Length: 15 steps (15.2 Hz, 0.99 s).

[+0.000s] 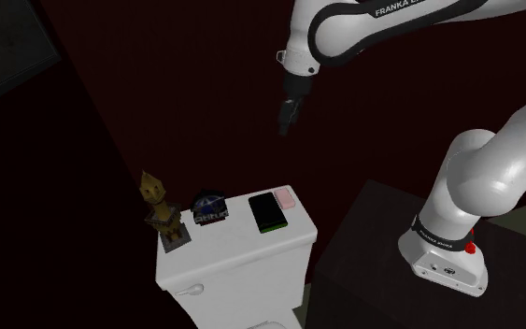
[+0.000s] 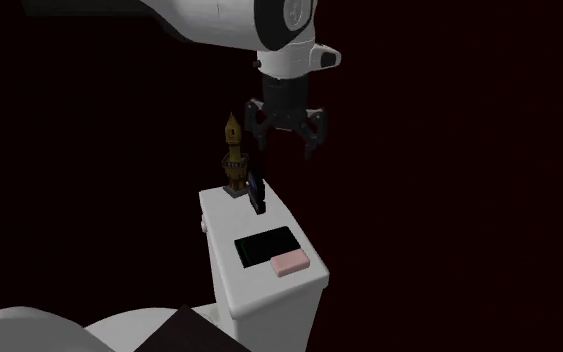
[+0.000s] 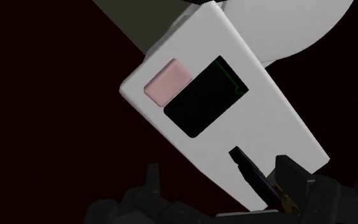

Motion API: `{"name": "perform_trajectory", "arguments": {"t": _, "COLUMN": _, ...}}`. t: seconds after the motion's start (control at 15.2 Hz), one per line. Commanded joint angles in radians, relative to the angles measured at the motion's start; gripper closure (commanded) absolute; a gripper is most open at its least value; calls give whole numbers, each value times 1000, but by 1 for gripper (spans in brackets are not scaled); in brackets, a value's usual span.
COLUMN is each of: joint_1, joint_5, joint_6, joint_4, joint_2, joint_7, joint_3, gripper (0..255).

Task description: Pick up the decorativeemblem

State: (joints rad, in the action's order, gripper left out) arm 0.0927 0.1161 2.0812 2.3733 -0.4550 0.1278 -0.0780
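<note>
The decorative emblem (image 1: 209, 207) is a round dark blue disc on a grey lettered base, standing upright on the white toilet tank lid (image 1: 237, 245). In the second exterior view the emblem (image 2: 257, 192) appears edge-on, and so does the emblem (image 3: 252, 173) in the wrist view, as a thin dark blade. My black gripper (image 1: 286, 116) hangs well above the lid, open, with nothing between its fingers. Seen from the second exterior view, the gripper (image 2: 287, 140) hovers above and a little to the right of the emblem. In the wrist view the gripper (image 3: 222, 184) looks down on the lid.
A golden tower figurine (image 1: 161, 211) stands on a dark base beside the emblem at the lid's end. A flat black slab (image 1: 267, 213) and a pink bar (image 1: 284, 197) lie at the other end. Dark walls surround the tank. My stand (image 1: 410, 271) is at the shoulder view's lower right.
</note>
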Motion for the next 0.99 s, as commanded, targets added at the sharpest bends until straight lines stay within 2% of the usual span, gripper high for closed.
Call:
{"name": "perform_trajectory", "arguments": {"t": 0.0, "joint_1": 14, "joint_5": 6, "joint_6": 59, "joint_4": -8, "joint_2": 62, "joint_7": -1, "joint_3": -18, "gripper": 0}}
{"name": "perform_trajectory", "arguments": {"t": 0.46, "joint_1": 50, "joint_5": 2, "joint_6": 231, "joint_4": -79, "joint_2": 293, "joint_7": -1, "joint_3": -71, "gripper": 0}}
{"name": "perform_trajectory", "arguments": {"t": 0.92, "joint_1": 87, "joint_5": -45, "joint_6": 359, "joint_4": -205, "joint_2": 539, "joint_7": -21, "joint_3": -114, "gripper": 0}}
